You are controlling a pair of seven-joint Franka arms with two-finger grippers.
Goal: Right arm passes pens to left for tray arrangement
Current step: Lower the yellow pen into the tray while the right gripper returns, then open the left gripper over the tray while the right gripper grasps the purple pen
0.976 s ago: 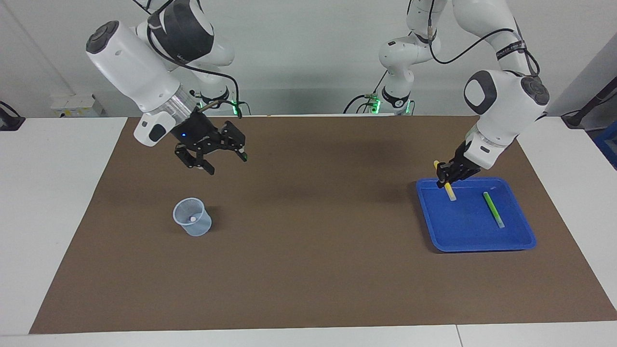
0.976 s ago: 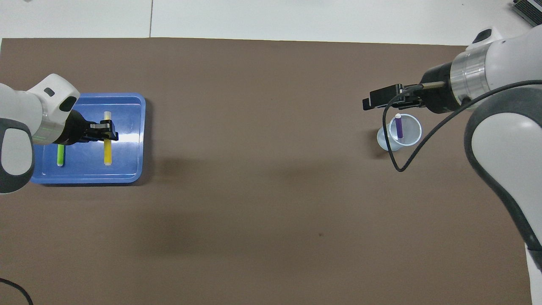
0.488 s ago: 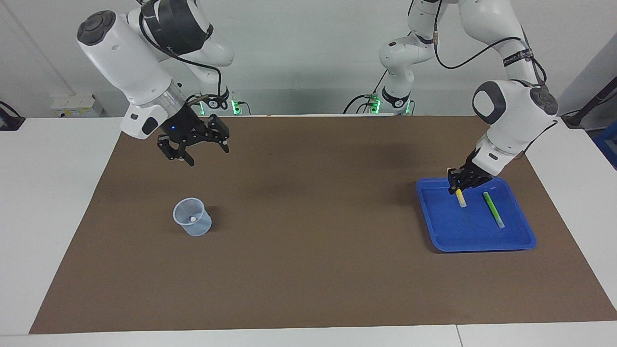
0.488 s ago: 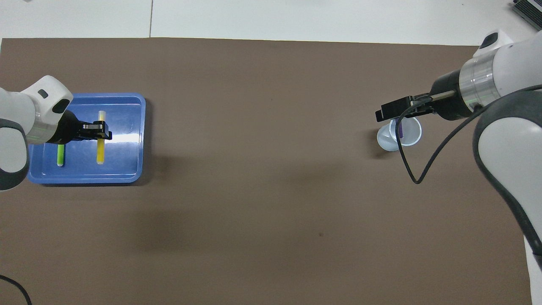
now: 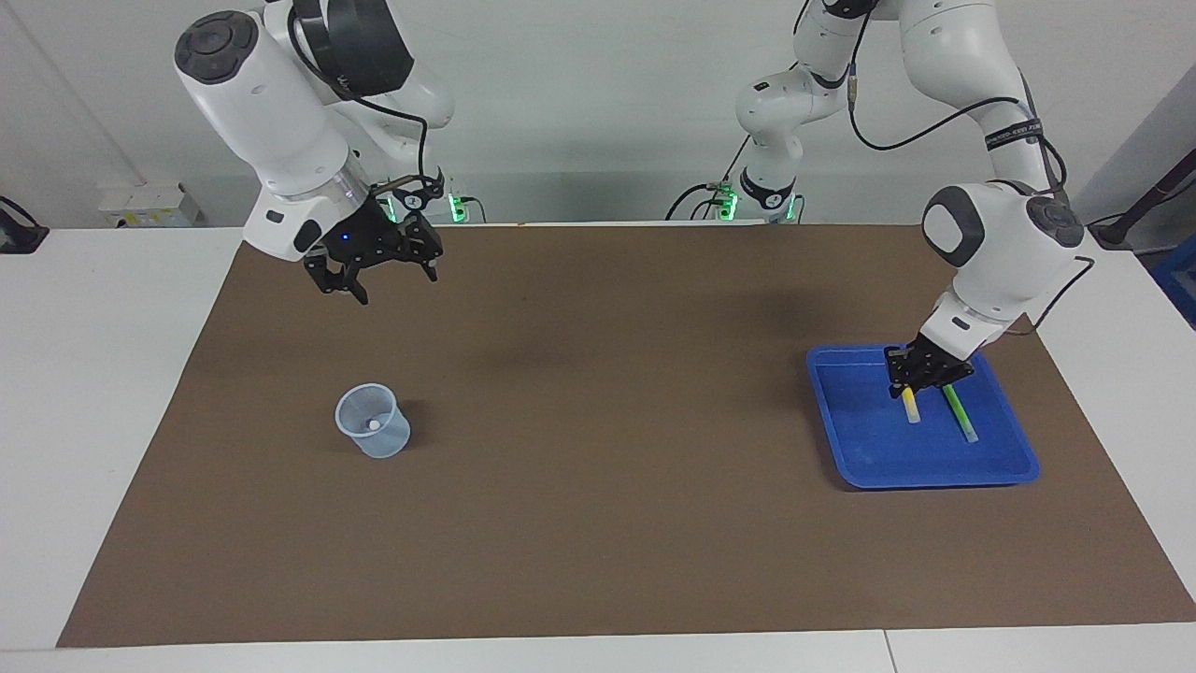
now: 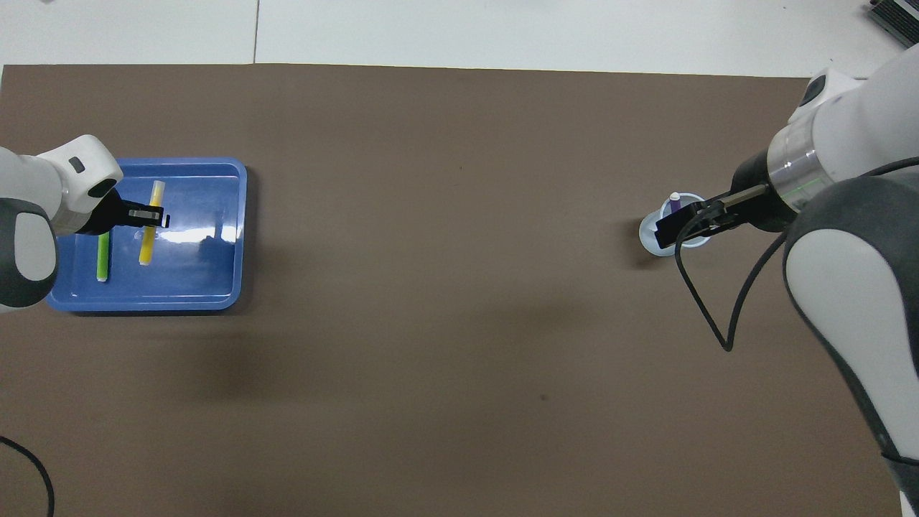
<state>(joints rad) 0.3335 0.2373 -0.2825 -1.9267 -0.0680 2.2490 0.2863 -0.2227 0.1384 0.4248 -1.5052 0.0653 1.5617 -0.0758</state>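
You have 1 green pen (image 5: pixel 958 412) lying in the tray (image 5: pixel 934 467); your left gripper (image 5: pixel 920 379) is clenched on the yellow pen (image 5: pixel 909 405) low over the tray; the purple pen (image 6: pixel 675 204) waits in the cup (image 5: pixel 373 433); your right gripper (image 5: pixel 374 271) hangs above the bench, fingers spread, empty.

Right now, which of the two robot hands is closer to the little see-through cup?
Right. The right gripper hangs open in the air near the cup, which holds the purple pen. The left gripper is at the tray, shut on the yellow pen.
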